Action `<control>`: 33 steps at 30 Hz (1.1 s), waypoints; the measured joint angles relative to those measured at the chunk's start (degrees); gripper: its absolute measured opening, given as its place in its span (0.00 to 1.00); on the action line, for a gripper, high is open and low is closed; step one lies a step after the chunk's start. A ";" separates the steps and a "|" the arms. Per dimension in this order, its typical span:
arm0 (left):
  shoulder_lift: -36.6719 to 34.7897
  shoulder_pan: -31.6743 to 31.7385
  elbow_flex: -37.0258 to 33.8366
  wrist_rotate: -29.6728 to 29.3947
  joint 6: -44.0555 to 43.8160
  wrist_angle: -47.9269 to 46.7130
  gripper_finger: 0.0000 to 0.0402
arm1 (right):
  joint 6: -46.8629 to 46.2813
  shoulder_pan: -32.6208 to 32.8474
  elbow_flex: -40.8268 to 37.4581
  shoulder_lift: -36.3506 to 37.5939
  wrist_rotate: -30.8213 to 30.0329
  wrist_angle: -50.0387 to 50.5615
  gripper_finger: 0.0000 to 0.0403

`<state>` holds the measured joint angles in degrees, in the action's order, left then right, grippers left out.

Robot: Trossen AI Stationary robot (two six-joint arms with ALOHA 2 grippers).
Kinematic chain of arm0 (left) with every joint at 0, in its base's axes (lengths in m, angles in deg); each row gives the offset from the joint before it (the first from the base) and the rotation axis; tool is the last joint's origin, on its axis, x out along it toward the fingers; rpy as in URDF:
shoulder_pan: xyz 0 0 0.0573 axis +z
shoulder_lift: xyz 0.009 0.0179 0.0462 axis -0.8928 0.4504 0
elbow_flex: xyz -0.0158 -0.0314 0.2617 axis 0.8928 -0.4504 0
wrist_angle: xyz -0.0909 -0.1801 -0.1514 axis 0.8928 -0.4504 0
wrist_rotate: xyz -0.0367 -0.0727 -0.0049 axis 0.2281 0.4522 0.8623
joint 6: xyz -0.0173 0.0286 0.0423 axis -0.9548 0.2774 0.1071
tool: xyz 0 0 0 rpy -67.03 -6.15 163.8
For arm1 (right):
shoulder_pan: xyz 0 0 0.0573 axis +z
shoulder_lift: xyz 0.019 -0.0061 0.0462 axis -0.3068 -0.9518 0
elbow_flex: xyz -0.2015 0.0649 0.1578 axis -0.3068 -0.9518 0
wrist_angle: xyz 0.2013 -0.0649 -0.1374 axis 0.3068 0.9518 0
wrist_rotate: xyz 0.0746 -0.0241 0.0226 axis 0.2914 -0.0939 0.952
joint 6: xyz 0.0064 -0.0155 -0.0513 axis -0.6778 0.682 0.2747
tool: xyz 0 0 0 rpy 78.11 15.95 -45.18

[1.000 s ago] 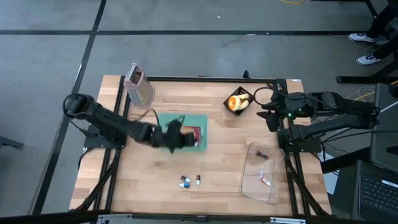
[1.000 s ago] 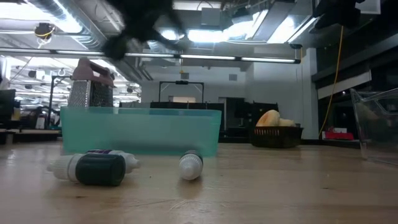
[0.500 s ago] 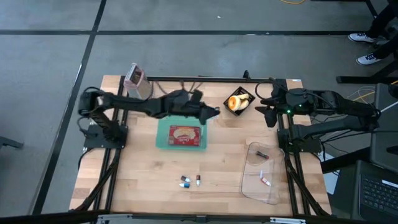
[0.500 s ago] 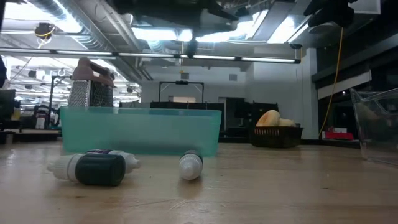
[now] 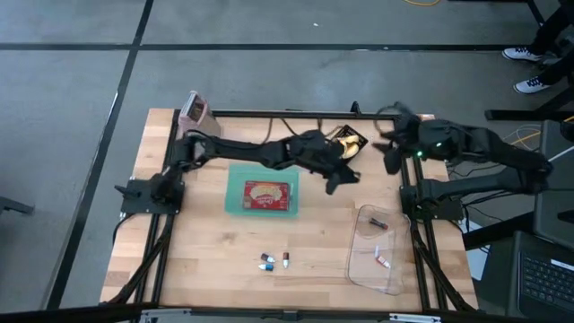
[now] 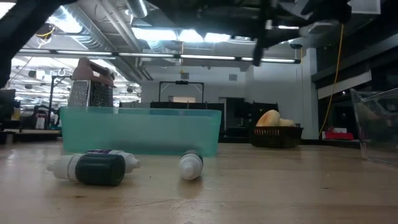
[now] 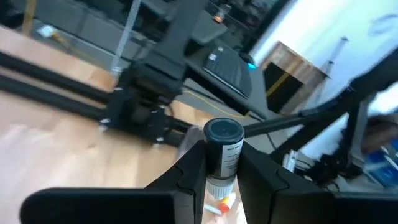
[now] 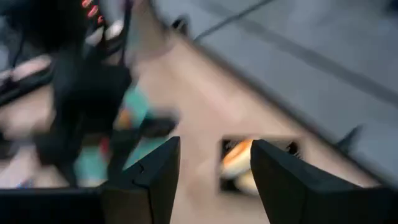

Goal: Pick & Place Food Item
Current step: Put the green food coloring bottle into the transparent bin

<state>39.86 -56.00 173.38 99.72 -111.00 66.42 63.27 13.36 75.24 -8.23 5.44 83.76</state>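
Observation:
My left gripper [image 5: 344,177] hangs above the table, between the black basket of bread [image 5: 348,141] and the clear container [image 5: 377,251]. In the left wrist view it [image 7: 222,153] is shut on a small dark bottle [image 7: 224,149] with a white cap and a white label. My left arm partly hides the basket from above. The teal tray [image 5: 262,195] holds a red and orange food packet [image 5: 266,191]. Three small bottles [image 5: 267,261] [image 5: 286,260] lie on their sides on the table near the front. My right gripper [image 5: 393,152] stands open at the far right, nothing between its fingers [image 8: 214,163]. My left gripper pinches the bottle's labelled body [image 7: 231,163] between its two fingers [image 7: 193,171]. The bottle lies across the fingers, with its dark base toward the wrist camera. It is lifted clear of the table.
A metal grater [image 5: 194,115] stands at the far left corner. The clear container holds a few small tubes [image 5: 380,258]. Bare wood lies between the tray and the container. The arms' black frames [image 5: 421,206] run along both table sides.
My left gripper has swung from above the teal tray toward the far edge and then toward the table's right edge, rolling as it went. It now hangs beside the basket. The tray and the bottles on the table have stayed put.

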 joint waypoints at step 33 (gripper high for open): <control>26.28 -5.09 25.34 15.45 -5.90 7.28 0.16 | 14.81 -1.08 29.82 0.79 -12.89 -3.29 0.48</control>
<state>66.14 -61.09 198.72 115.17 -116.90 73.71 78.08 12.28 105.06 -7.44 -7.45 80.47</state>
